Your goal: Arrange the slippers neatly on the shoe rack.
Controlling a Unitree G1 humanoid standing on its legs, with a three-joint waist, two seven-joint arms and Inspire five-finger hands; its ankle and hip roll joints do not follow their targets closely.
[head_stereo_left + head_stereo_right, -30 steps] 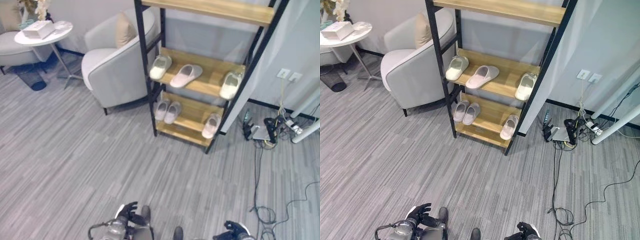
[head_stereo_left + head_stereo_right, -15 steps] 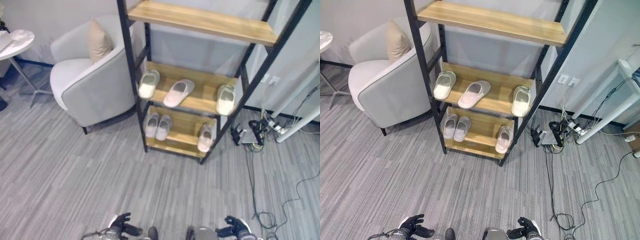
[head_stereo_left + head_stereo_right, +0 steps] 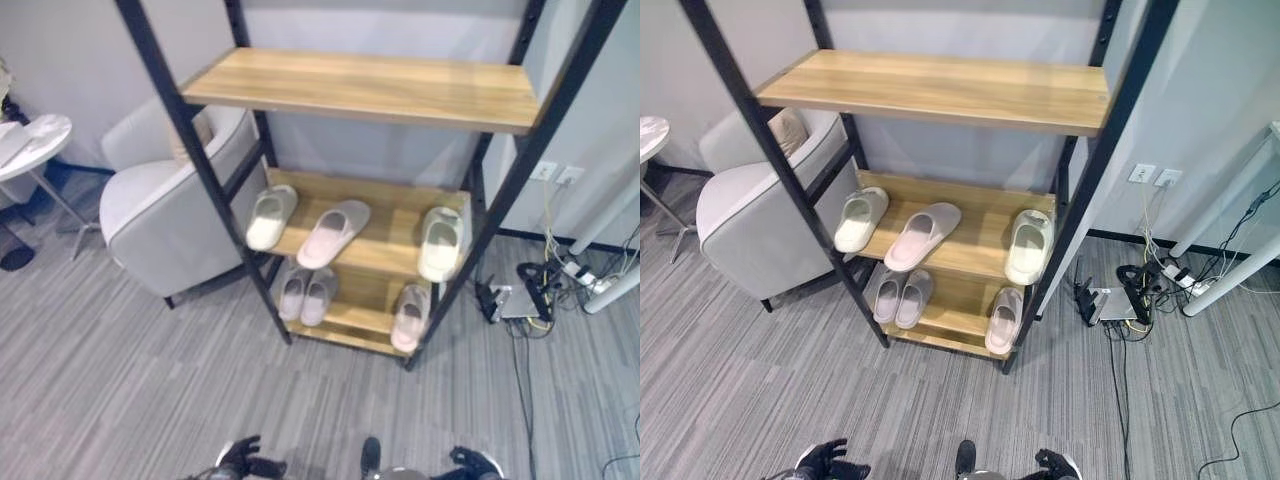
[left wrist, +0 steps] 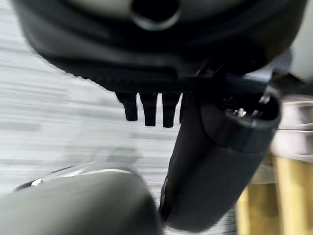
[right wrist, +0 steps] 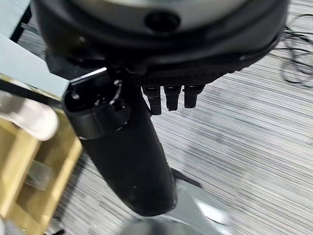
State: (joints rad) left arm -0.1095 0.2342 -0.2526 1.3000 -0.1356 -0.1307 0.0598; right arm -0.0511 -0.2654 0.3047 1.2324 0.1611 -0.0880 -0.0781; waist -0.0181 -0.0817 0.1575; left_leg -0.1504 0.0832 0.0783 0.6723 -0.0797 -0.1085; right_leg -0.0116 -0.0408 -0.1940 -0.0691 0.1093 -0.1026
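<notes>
The shoe rack (image 3: pixel 370 88) has a black frame and wooden shelves and stands straight ahead. Its middle shelf holds a cream slipper (image 3: pixel 270 217) at the left, a pinkish slipper (image 3: pixel 333 232) lying askew in the middle, and a cream slipper (image 3: pixel 440 243) at the right. On the lower shelf a pale pair (image 3: pixel 305 296) sits side by side at the left, and a single slipper (image 3: pixel 408 318) lies at the right. My left hand (image 3: pixel 243 462) and right hand (image 3: pixel 470 462) hang low over the floor, far from the rack. Both are open and hold nothing, as the left fingers (image 4: pixel 146 108) and right fingers (image 5: pixel 171 97) show.
A grey armchair (image 3: pixel 160 200) with a beige cushion stands against the rack's left side. A round white side table (image 3: pixel 30 140) is further left. Cables and a power strip (image 3: pixel 535 290) lie on the floor right of the rack, below wall sockets (image 3: pixel 555 172).
The camera has moved closer to the rack, which now looms larger and more central. Both hands stay low at the bottom edge, holding nothing.
</notes>
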